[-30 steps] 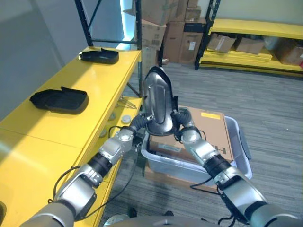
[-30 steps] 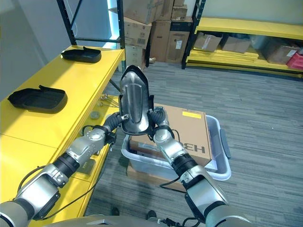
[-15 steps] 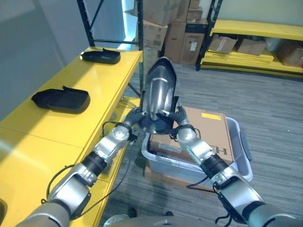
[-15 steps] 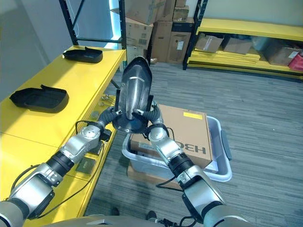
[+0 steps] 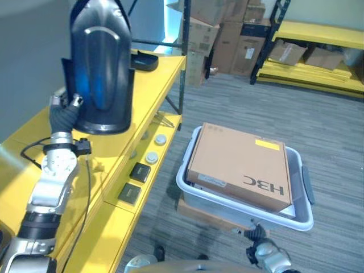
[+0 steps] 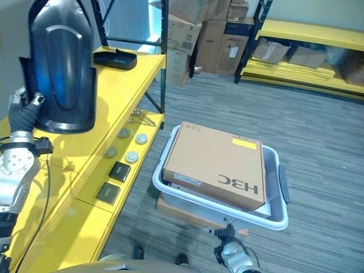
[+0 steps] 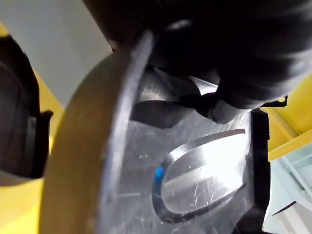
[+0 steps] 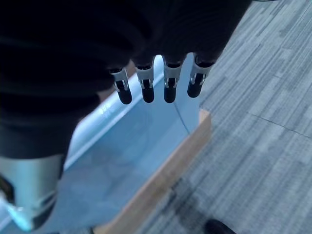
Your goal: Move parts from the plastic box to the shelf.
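Glossy black moulded part [image 5: 99, 68]: carried half a second ago by both hands above the plastic box [image 5: 296, 199], now upright over the yellow shelf [image 5: 153, 91] at 10 o'clock. Left hand [image 5: 63, 111] alone supports it, fingers closed on its side edge. Right hand [image 8: 156, 83] withdrawn at 6 o'clock, fingers straight, empty. Set-down does not appear imminent.

the yellow shelf [image 5: 149, 94] runs along the robot's left; a shallow black tray-like part [image 6: 115, 57] lies on its far end. a lower yellow ledge [image 6: 85, 199] carries round discs [image 5: 154, 148] and two dark flat squares [image 5: 134, 182], possibly pads. on the grey carpet floor [image 5: 318, 119], a plastic box [image 5: 296, 210] sits on a flat cardboard piece [image 6: 182, 210].
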Robot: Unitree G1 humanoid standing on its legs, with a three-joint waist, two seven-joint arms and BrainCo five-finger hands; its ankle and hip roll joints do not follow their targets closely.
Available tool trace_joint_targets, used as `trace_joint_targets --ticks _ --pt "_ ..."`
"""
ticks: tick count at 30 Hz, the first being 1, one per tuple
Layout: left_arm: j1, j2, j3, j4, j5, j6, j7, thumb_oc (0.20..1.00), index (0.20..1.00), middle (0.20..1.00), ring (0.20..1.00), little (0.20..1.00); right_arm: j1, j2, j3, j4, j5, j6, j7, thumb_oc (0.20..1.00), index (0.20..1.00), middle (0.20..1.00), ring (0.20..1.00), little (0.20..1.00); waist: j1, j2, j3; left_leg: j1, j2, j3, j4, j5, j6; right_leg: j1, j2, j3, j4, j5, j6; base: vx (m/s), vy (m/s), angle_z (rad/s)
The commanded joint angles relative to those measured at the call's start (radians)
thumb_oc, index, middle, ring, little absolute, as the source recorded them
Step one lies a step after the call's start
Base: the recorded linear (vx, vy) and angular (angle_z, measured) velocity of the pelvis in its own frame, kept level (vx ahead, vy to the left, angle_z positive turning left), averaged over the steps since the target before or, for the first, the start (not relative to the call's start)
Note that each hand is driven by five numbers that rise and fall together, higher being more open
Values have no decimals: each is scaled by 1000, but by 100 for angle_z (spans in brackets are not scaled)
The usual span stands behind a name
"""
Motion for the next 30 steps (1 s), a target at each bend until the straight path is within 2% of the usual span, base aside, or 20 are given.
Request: trace_joint_targets --ticks 1,2,4,5,6,7,10,14,18,20,22,23,26,30 --pt "-43 19 3 -64 10 -104 -21 200 200 200 200 200 -124 7 53 -2 -101 -46 8 1000 1000 1000 1000 1000 59 18 -67 -28 -19 -108 -1 -62 0 -12 -79 -91 61 -71 92 -77 33 69" --pt "-20 22 23 -90 15 -120 -27 200 200 200 200 200 -116 19 59 12 -116 -44 -3 1000 1000 1000 1000 1000 70 20 -64 -32 -24 -125 -1 -61 5 -18 -80 -92 83 -81 90 -81 17 76" --pt "-1 40 32 -108 -3 -172 -45 200 200 200 200 200 -98 36 62 61 -105 -49 -34 1000 1000 1000 1000 1000 68 26 -59 -35 -38 -171 -1 -55 15 -32 -51 -64 133 -116 73 -57 -26 77" --pt "10 42 26 -111 -13 -218 -55 200 200 200 200 200 -74 41 55 90 -76 -54 -61 1000 1000 1000 1000 1000 51 27 -53 -32 -56 -225 -1 -51 19 -37 -6 -11 157 -139 52 -45 -37 164" --pt "12 42 24 -110 -13 -233 -49 200 200 200 200 200 -65 40 52 99 -78 -54 -60 1000 1000 1000 1000 1000 40 28 -54 -36 -63 -246 -1 -44 20 -42 12 8 163 -141 44 -82 -83 363" --pt "25 31 34 -141 -12 -242 -32 200 200 200 200 200 -47 34 45 168 -74 -68 -57 1000 1000 1000 1000 1000 38 23 -49 -41 -89 -319 -1 -31 9 -43 54 32 180 -144 28 -116 -93 355" --pt "63 35 54 -147 2 -227 29 200 200 200 200 200 -56 26 62 240 -103 -99 -35 1000 1000 1000 1000 1000 67 17 -40 -48 -90 -352 -1 -18 -5 -36 73 25 179 -165 10 -101 -84 191" --pt "139 26 121 -140 7 -236 60 200 200 200 200 200 -67 17 78 295 -139 -109 -11 1000 1000 1000 1000 1000 106 11 -21 -75 -83 -369 -1 9 -32 -25 89 1 153 -160 3 -116 -90 95" --pt "188 7 169 -153 -2 -242 34 200 200 200 200 200 -79 29 53 363 -125 -126 -23 1000 1000 1000 1000 1000 136 14 10 -134 -65 -321 -1 40 -65 -8 87 -52 107 -143 10 -133 -67 48" --pt "188 -10 174 -155 -14 -258 -14 200 200 200 200 200 -69 38 26 378 -112 -117 -36 1000 1000 1000 1000 1000 128 20 28 -164 -39 -212 0 50 -80 10 79 -113 84 -134 17 -122 -31 112" --pt "177 -26 159 -154 -17 -273 -29 200 200 200 200 200 -41 48 -2 389 -141 -128 -43 1000 1000 1000 1000 1000 91 31 49 -195 12 -63 4 71 -98 20 68 -191 76 -120 20 -116 47 175" --pt "180 -29 158 -152 -13 -275 -18 200 200 200 200 200 -36 48 -4 392 -162 -133 -38 1000 1000 1000 1000 1000 85 26 51 -183 23 -49 5 52 -108 28 63 -186 79 -133 23 -96 143 192" --pt "201 -56 139 -162 7 -289 21 200 200 200 200 200 -45 40 2 432 -220 -160 -33 1000 1000 1000 1000 1000 73 17 63 -166 72 -9 84 8 -98 2 24 -196 100 -128 16 -73 172 77" --pt "216 -77 135 -171 -6 -284 -7 200 200 200 200 200 -49 36 -4 461 -184 -167 -50 1000 1000 1000 1000 1000 69 23 53 -120 125 26 78 -6 -106 0 -2 -234 114 -140 8 6 151 38"
